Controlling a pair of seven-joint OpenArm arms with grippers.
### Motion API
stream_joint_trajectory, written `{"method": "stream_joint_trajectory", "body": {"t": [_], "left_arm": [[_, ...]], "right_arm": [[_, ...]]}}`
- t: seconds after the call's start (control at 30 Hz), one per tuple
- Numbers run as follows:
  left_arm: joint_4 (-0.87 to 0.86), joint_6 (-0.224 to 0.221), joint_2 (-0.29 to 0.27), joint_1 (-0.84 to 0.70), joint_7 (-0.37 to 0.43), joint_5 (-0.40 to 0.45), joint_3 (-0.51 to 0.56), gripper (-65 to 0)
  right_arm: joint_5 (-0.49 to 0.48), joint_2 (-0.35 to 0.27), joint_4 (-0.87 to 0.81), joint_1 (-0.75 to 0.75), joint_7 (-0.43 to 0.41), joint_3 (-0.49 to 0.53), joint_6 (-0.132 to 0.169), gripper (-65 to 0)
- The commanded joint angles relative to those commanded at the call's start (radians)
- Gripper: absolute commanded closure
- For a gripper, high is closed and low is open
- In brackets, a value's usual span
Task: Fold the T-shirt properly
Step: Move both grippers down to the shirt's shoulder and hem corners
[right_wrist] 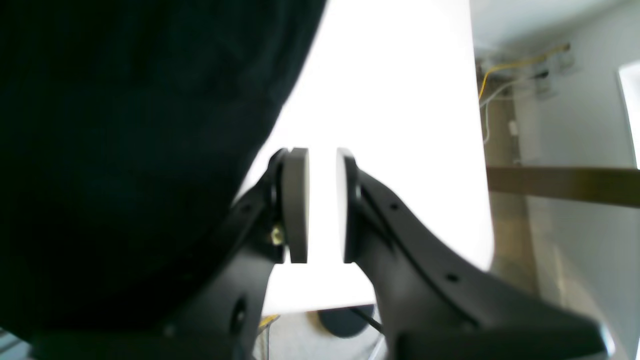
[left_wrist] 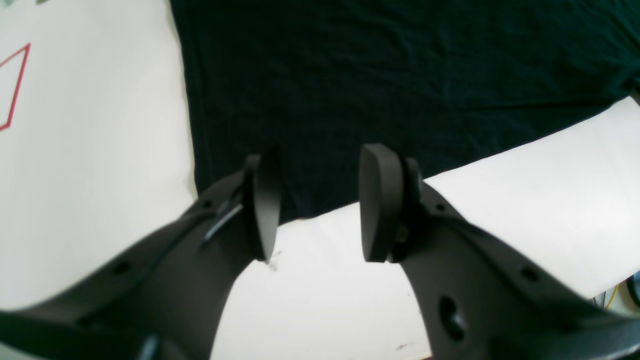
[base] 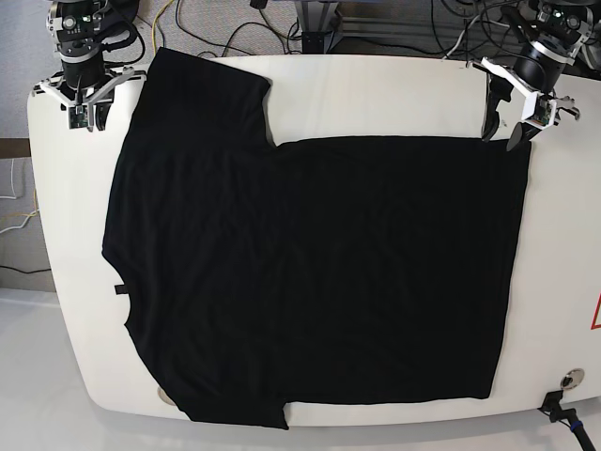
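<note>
The black T-shirt (base: 310,272) lies spread flat on the white table (base: 376,94), collar toward the left and hem toward the right, with only plain black cloth showing. My left gripper (base: 504,134) hovers at the shirt's far right hem corner. In the left wrist view it (left_wrist: 320,205) is open, and the T-shirt (left_wrist: 400,75) has its edge just beyond the fingertips. My right gripper (base: 83,122) sits at the far left, beside the upper sleeve. In the right wrist view it (right_wrist: 322,205) is narrowly open with nothing between the pads, and the T-shirt (right_wrist: 125,150) lies to its left.
A red outline (left_wrist: 12,90) is marked on the table near the right edge (base: 595,315). Cables (base: 282,23) run behind the table's far edge. A small round fitting (base: 566,381) sits at the near right corner. Bare white table surrounds the shirt.
</note>
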State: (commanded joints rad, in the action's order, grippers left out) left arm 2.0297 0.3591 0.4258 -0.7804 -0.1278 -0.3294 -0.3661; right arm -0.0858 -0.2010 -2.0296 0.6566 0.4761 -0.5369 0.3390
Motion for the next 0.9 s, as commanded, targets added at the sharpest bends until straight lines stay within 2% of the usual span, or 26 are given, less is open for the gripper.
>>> {"method": "stream_joint_trajectory", "body": {"t": [0.07,0.17,0.23,0.3,0.37,0.53,0.77,0.8,0.9], "left_arm": [[-0.019,0.002,0.018,0.036,-0.037,0.01,0.004,-24.5],[-0.055,0.001,0.056,0.081,-0.05,0.027,0.014,-24.5],[-0.08,0.002,0.081,0.108,-0.064,0.029,0.017,-24.3],[-0.104,0.006,0.1,0.134,-0.082,0.021,0.018,-24.5],[-0.123,0.008,0.109,0.162,-0.108,-0.01,0.013,-24.0],[-0.162,0.01,0.112,0.216,-0.173,-0.103,0.001,-23.9],[-0.206,0.012,0.107,0.25,-0.197,-0.129,-0.005,-23.7],[-0.181,0.009,0.104,0.237,-0.188,-0.12,0.001,-22.9],[-0.181,0.006,0.093,0.235,-0.186,-0.122,0.0,-22.4]], "right_arm": [[-0.007,0.019,-0.003,-0.016,0.046,-0.004,0.056,-8.4],[-0.058,0.019,-0.004,-0.034,0.087,-0.018,0.142,-8.2],[-0.14,0.012,-0.008,-0.041,0.109,-0.035,0.202,-8.1],[-0.218,0.006,-0.012,-0.045,0.133,-0.06,0.243,-8.3],[-0.259,-0.002,-0.011,-0.052,0.156,-0.081,0.259,-8.3],[-0.307,-0.019,-0.015,-0.058,0.193,-0.12,0.276,-8.4],[-0.418,-0.049,-0.017,-0.054,0.244,-0.139,0.303,-8.6],[-0.353,-0.024,-0.017,-0.063,0.233,-0.126,0.289,-7.9],[-0.353,-0.024,-0.014,-0.061,0.235,-0.122,0.288,-7.6]]}}
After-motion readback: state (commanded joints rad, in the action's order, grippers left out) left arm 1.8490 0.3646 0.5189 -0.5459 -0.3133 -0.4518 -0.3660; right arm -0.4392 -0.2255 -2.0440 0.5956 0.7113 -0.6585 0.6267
